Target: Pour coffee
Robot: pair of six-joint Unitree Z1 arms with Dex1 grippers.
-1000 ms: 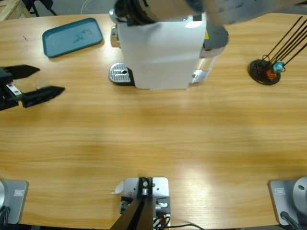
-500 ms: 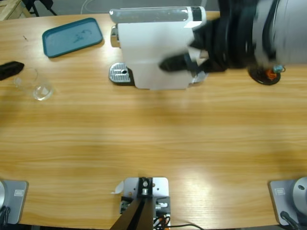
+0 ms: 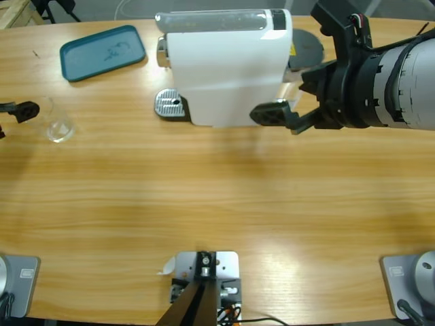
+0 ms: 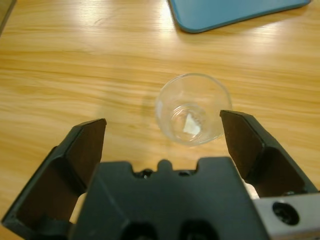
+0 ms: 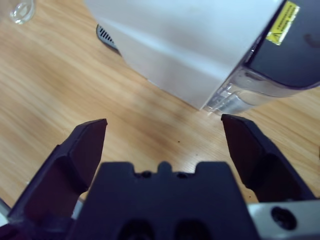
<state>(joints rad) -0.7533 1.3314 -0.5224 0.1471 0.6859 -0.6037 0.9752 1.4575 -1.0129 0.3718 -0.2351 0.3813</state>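
Observation:
A clear glass stands upright on the table at the left; no coffee shows in it or anywhere else in view. My left gripper is at the far left edge, just short of the glass, open with its jaws apart from it. My right gripper hangs open and holding nothing by the right front corner of the white coffee machine. In the right wrist view the machine and its clear water tank fill the space ahead of the right gripper.
A teal tray lies at the back left, beyond the glass. The machine's metal drip plate juts out at its left front. Thin black rods rise at the far right behind the right arm. Bare wood spans the front half.
My left gripper has drawn back to the left, uncovering the glass. The right arm has swung from over the machine to its right side, and its gripper now sits by the right front corner.

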